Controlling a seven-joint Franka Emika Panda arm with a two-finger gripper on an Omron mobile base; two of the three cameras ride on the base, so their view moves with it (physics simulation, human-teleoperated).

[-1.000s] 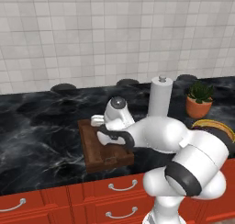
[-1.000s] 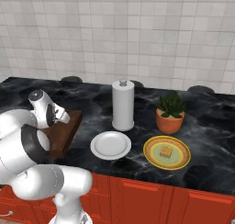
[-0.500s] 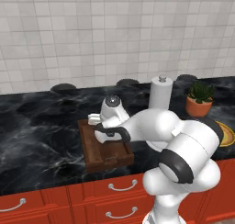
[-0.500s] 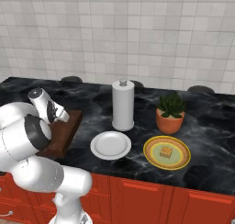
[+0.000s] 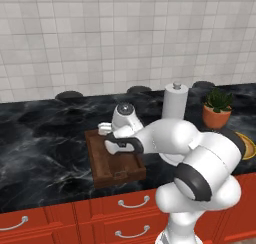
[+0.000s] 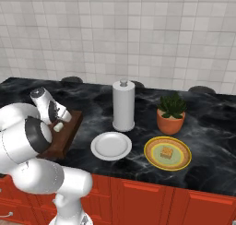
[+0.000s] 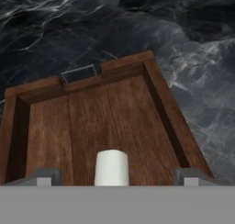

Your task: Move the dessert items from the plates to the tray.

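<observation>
**Hand view: marshmallow on tray, fingers spread wide**

Hand view has the gripper (image 7: 112, 176) over the wooden tray (image 7: 165, 103). Its 2 finger tips (image 7: 45, 176) sit far apart near the tray's side walls. The white marshmallow piece (image 7: 111, 168) lies between them on the tray floor, touching neither tip. A metal handle (image 7: 79, 73) shows at the tray's far short end, with black marble counter (image 7: 193, 44) beyond.

Right base view: the white piece (image 6: 58, 126) sits on the tray (image 6: 64, 136) just beside the hand. The white plate (image 6: 111, 145) lies to the tray's right, nothing on it. The brown-tan block (image 6: 166, 152) is on the yellow plate (image 6: 167, 153), well apart from the tray. Behind the plates stand a paper towel roll (image 6: 123, 105) and a potted plant (image 6: 171, 113).

Left base view: the hand hangs over the tray (image 5: 114, 159), hiding the white piece.
</observation>
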